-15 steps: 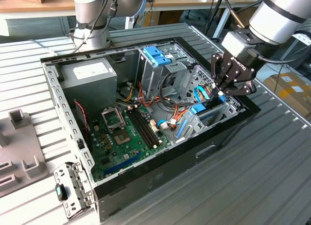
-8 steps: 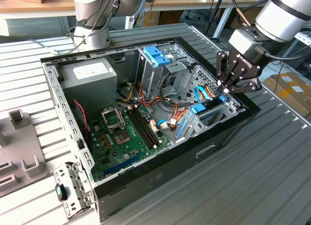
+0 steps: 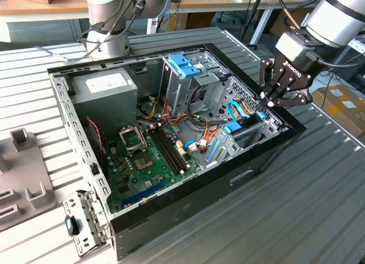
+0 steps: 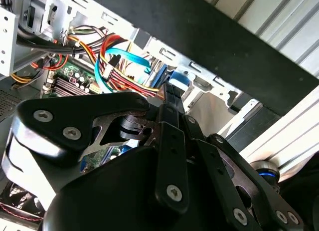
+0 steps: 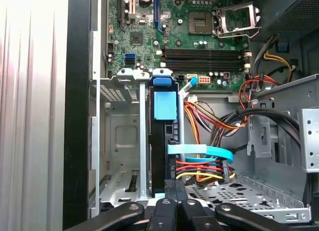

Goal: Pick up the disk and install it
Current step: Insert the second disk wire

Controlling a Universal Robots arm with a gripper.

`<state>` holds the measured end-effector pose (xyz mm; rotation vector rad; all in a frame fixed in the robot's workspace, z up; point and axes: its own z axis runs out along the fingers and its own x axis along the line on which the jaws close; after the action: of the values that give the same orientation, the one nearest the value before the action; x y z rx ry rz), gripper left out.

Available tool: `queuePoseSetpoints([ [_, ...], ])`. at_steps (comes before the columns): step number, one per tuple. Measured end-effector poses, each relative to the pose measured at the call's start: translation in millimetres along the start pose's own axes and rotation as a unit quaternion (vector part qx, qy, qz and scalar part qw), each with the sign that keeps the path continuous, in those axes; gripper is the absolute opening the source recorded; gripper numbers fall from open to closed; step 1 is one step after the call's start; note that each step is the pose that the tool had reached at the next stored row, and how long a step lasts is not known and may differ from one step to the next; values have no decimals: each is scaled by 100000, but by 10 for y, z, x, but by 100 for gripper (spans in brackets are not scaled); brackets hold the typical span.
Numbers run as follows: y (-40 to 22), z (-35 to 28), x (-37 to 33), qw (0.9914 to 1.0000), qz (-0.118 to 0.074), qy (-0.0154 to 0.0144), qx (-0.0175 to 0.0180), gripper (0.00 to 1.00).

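The disk [image 3: 239,129] stands on edge in the metal drive bay at the case corner on the exterior view's right. In the first wrist view the disk [image 5: 165,141] shows its dark edge and a blue carrier tab between the bay's rails. My gripper [image 3: 264,100] hangs just above the case wall at the disk's outer end. Both wrist views show the gripper [image 5: 175,183] [image 4: 172,91] with its two fingers pressed together, tips at the disk's end. Nothing sits between them.
The open computer case [image 3: 268,155] lies on a slatted metal table. A light-blue latch on a metal cage [image 3: 185,64], a grey power supply [image 3: 105,87], the motherboard [image 3: 142,155] and coloured cables [image 5: 209,166] crowd the inside. A grey fixture [image 3: 23,173] lies at the exterior view's left.
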<state>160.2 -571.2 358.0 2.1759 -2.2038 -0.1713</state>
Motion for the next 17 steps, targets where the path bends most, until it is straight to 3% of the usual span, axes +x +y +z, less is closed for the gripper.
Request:
queuePoseSetpoints([
  [10,-104,-87,-5,100000,-13,-77,-3,11],
  [17,-121,-96,-6,100000,-15,-89,-2,11],
])
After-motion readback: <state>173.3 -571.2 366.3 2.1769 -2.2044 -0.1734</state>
